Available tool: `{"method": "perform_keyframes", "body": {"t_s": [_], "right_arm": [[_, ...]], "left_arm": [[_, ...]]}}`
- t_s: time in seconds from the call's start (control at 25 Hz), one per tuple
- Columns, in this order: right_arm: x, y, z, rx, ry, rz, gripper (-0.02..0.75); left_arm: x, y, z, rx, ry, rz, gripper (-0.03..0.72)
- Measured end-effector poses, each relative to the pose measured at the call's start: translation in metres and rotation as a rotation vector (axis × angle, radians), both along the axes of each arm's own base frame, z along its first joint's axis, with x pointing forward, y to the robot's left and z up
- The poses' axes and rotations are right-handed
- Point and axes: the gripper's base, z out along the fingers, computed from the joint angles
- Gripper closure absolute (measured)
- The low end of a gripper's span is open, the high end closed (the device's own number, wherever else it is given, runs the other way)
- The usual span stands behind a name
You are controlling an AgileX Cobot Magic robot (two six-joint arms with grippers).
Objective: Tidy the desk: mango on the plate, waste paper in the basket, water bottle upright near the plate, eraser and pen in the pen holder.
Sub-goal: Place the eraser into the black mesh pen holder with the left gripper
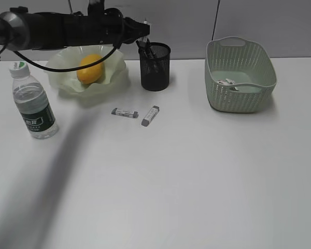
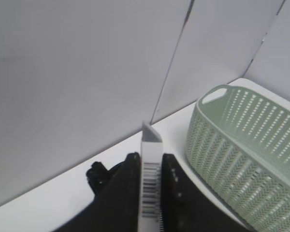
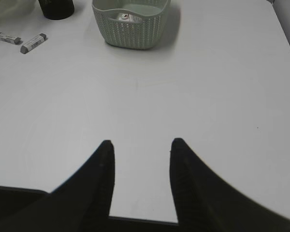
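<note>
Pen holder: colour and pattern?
Black wire mesh pen holder, see-through cylinder with pens inside; clearest in the exterior view.

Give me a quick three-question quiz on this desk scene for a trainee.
1. True or false: the mango lies on the plate.
2. How many loose erasers lie on the desk? A one, B two, C four.
3. Fill in: the left end effector is shut on an ___.
Key: 1 true. 2 B. 3 eraser: the held eraser is white with a barcode.
</note>
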Motion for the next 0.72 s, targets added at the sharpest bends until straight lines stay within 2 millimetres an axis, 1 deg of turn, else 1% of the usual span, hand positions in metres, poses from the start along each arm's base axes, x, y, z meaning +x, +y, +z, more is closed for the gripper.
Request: {"method": "perform_keyframes", "body": {"t_s": [0.16,0.28,0.4,0.52,0.72], "right_arm": [[0.0,0.0,0.0,0.0,0.0,0.0,0.422],[0.0,0.0,0.0,0.0,0.0,0.0,0.422],[0.0,0.0,0.0,0.0,0.0,0.0,0.422],[0.0,0.0,0.0,0.0,0.0,0.0,0.422],[0.0,0.0,0.0,0.0,0.0,0.0,0.422]], "left_arm": [[0.002,0.0,-0.002,0.016,0.006,0.039,0.601],[-0.001,-0.01,-0.005,0.023,0.012,0.035,0.601],[-0.006,-0.024,-0.013,0.029,0.026,0.01,0.601],[-0.009,-0.032,-0.022,0.04,0.04,0.004,0.601],[-0.004,-0.027,-0.025,0.076,0.043,0.08,0.601]]}}
